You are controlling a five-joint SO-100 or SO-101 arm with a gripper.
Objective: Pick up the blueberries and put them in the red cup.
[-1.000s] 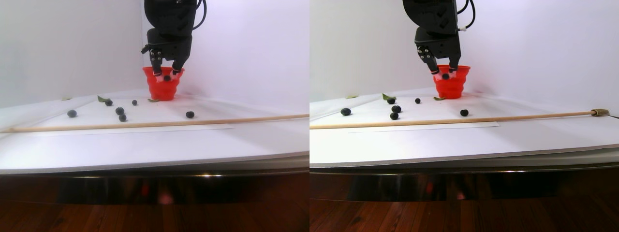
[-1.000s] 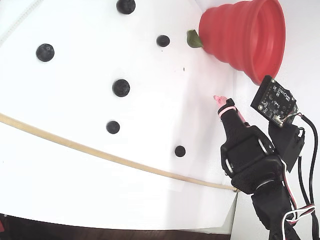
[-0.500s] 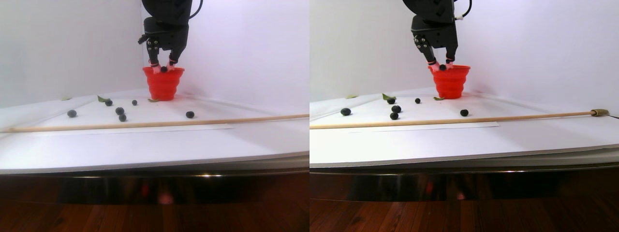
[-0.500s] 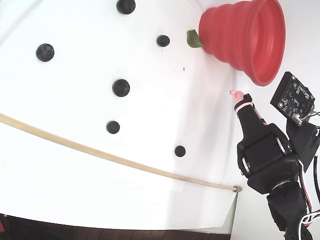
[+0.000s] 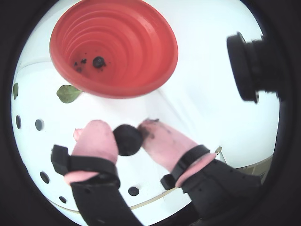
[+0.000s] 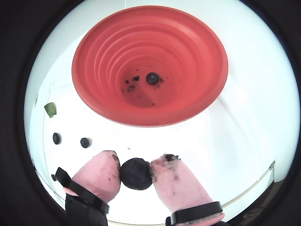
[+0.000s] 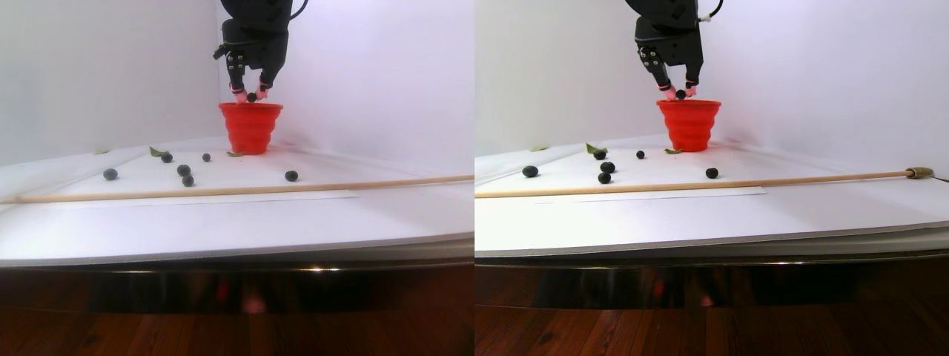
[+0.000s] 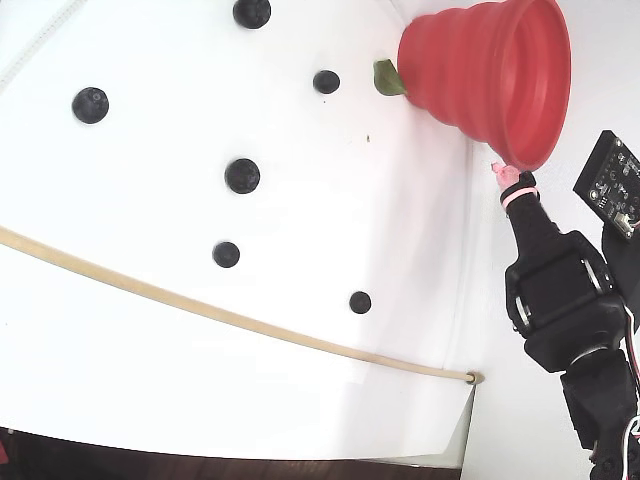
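The arm is black plastic, blocky at the wrist. Its pincer (image 5: pixel 128 140) has two black fingers capped in pink rubbery pads (image 6: pixel 99 173), smudged dark at the tips. Silver screws dot the wrist housing. Black cables loop above.

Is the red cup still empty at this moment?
No, in a wrist view one blueberry already lies at the bottom of the red cup, beside a few dark specks.

claw (image 6: pixel 135 172) | pointing down | pink fingertips (image 6: pixel 101 172) pinched near-closed
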